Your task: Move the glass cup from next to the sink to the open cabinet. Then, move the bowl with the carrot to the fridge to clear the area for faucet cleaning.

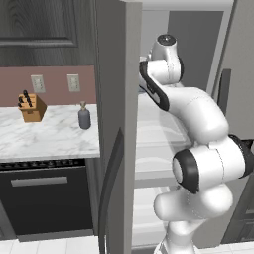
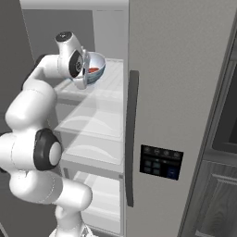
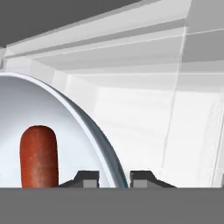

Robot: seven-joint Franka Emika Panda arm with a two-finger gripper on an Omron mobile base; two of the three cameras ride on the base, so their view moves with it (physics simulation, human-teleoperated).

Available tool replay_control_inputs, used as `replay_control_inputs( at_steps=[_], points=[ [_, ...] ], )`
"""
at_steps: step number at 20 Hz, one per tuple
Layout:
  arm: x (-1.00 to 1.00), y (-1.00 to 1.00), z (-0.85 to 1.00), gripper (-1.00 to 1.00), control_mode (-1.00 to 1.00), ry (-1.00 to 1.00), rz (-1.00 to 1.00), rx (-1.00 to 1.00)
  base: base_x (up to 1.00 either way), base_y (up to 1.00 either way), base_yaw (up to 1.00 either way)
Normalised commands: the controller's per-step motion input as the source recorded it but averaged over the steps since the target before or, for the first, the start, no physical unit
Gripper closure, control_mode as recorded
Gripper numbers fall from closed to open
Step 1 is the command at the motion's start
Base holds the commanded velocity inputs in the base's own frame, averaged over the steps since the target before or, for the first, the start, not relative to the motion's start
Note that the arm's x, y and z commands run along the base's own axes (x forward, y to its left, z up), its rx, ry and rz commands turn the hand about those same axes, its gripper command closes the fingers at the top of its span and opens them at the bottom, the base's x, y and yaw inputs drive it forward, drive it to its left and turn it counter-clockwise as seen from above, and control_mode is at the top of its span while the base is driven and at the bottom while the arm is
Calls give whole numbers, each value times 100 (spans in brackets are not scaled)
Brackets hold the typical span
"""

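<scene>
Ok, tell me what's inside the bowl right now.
The bowl holds the carrot, an orange-red stick lying against its pale inner wall. The bottom edge of the hand view cuts off the carrot's lower end.

My own wrist hides the near side of the bowl (image 2: 97, 65) in the right base view, while the hand view cuts off its left part and the lower end of the carrot (image 3: 39, 155), and my fingertips (image 3: 89, 178) barely clear the bottom.
</scene>
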Motion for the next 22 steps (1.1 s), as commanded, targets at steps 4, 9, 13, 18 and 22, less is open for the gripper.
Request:
replay_control_inputs(
  at_steps=[4,9,13,18,22],
  points=[
    [85,0,0,-100,-100,4,-8,0,0,0,0],
    [18,-2,0,-100,-100,0,0,0,0,0,0],
    [-66,-3,0,-100,-100,-2,0,0,0,0,0],
    [-100,-13,-25,-100,-100,-12,0,2,0,0,0],
    [-100,-24,-93,-100,-100,-11,-2,2,0,0,0]
  ],
)
